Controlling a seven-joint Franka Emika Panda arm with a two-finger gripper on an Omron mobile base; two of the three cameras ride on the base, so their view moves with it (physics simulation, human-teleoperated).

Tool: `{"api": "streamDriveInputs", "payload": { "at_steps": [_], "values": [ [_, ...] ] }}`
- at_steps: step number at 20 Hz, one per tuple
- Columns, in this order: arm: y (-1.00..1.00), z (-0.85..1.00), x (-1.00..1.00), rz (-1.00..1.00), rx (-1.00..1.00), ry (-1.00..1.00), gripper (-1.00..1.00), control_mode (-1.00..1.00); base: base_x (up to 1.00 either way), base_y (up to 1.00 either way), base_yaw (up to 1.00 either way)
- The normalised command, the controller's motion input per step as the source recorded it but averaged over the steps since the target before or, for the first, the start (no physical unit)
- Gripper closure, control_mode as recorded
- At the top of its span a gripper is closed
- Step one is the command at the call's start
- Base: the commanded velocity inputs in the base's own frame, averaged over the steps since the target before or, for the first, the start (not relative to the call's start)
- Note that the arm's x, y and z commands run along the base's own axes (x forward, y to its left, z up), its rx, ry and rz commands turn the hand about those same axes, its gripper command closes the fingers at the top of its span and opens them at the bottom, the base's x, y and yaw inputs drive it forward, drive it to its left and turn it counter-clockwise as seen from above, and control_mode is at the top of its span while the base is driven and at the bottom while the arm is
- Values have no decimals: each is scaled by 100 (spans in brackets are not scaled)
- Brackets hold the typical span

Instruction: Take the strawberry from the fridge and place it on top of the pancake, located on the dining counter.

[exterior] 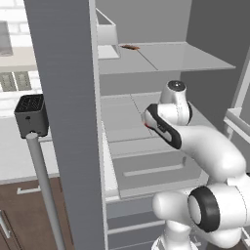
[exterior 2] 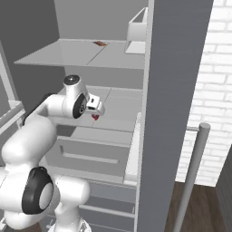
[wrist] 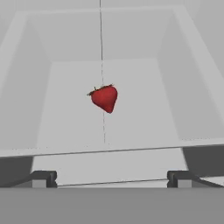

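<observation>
The strawberry [wrist: 104, 98], small and bright red, lies on the pale grey middle shelf [exterior: 122, 127] of the open fridge [exterior 2: 174, 90]. It also peeks out as a red speck [exterior 2: 95, 117] under the hand and by its edge [exterior: 146, 125]. My gripper [wrist: 111, 179] hovers over the shelf, pointed at the berry and a short way off it. It is open, fingertips [wrist: 43, 178] wide apart with nothing between them. The hand [exterior 2: 94, 104] reaches into the fridge from the front. The pancake and the dining counter are out of view.
A flat reddish-brown item [exterior: 130, 47] lies on the upper shelf. The grey doors [exterior: 68, 122] flank the arm, with a door bin [exterior 2: 136, 31] and silver bar handles [exterior 2: 192, 167]. A drawer [exterior: 151, 171] sits below the shelf. A black toaster [exterior: 31, 114] stands left.
</observation>
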Motion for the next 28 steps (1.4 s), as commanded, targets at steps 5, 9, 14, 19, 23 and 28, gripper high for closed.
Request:
{"api": "streamDriveInputs", "payload": {
  "at_steps": [5,9,14,19,23,28],
  "values": [
    [6,-29,38,0,0,0,-100,-100,0,0,0],
    [1,-30,15,0,0,1,-100,-100,0,0,0],
    [0,-8,36,0,0,0,-100,-100,0,0,0],
    [0,-5,40,0,0,0,-100,-100,0,0,0],
    [0,-15,15,0,0,1,-100,-100,0,0,0],
    [0,-24,8,0,0,3,-100,-100,0,0,0]
  ]
}}
